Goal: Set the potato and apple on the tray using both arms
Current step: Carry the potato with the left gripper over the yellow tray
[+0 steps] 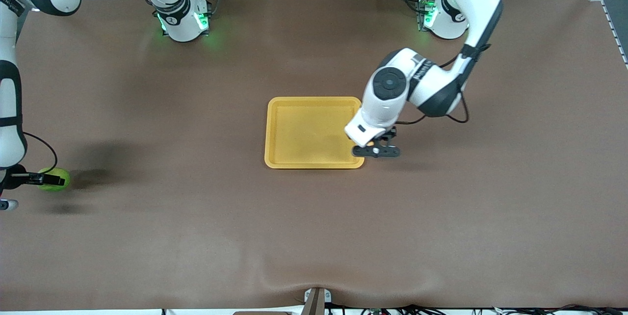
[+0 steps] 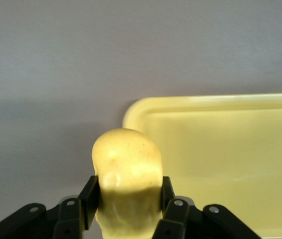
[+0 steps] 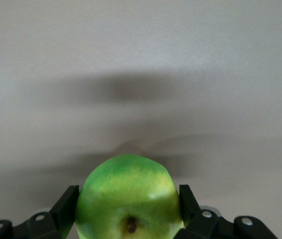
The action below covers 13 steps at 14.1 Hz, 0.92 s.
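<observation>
L gripper (image 1: 377, 150) jaws clamp potato (image 2: 127, 184) at tray (image 1: 314, 163) corner; R gripper (image 1: 34, 178) grips apple (image 1: 55, 179).

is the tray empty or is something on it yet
Empty: the tray is bare. The left gripper holds the potato beside its corner; the right gripper holds the apple.

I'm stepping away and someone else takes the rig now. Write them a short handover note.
Left gripper: shut on the potato, over the tray's corner at the left arm's end, nearest the front camera.
Right gripper: shut on the apple, at the right arm's end of the table, away from the tray.
Done: both items gripped.
Left: nothing lies in the tray yet; set down the potato, bring the apple over and set it down too.
</observation>
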### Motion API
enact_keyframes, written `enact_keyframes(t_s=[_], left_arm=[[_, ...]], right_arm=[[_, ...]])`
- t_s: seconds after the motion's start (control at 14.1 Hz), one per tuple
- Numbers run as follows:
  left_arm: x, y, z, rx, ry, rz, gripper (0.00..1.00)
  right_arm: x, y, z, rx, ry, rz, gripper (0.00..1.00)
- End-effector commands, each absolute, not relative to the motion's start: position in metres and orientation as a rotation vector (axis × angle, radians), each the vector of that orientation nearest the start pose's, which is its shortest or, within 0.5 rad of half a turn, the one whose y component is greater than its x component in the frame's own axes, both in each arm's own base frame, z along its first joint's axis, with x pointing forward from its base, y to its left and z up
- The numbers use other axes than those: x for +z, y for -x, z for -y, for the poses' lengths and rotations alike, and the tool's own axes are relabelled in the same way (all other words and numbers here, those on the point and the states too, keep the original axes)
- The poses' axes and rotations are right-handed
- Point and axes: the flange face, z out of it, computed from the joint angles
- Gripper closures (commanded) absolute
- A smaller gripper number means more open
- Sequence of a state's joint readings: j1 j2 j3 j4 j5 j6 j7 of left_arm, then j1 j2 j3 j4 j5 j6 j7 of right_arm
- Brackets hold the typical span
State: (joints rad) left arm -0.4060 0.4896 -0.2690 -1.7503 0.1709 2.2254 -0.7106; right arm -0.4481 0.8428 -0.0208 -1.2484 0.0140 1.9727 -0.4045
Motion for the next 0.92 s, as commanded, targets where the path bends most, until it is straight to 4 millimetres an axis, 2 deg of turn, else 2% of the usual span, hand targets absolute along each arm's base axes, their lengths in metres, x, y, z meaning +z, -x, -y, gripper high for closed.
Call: enact_keyframes(t_s=[0.0, 0.21, 0.71, 0.85], left_arm=[[0.283, -0.528, 0.422, 0.009, 3.122, 0.011, 1.0], [0.265, -0.514, 0.438, 0.041, 3.108, -0.019, 1.0], [0.233, -0.507, 0.441, 0.092, 3.077, -0.016, 1.0], [0.225, -0.501, 0.446, 0.097, 3.068, -0.039, 1.0]], right_arm=[[0.266, -0.664, 0.316, 0.24, 3.065, -0.048, 1.0], [0.288, -0.667, 0.304, 0.25, 3.067, -0.023, 1.0], [0.36, -0.672, 0.245, 0.303, 3.062, 0.082, 1.0], [0.372, -0.67, 0.235, 0.328, 3.056, 0.06, 1.0]])
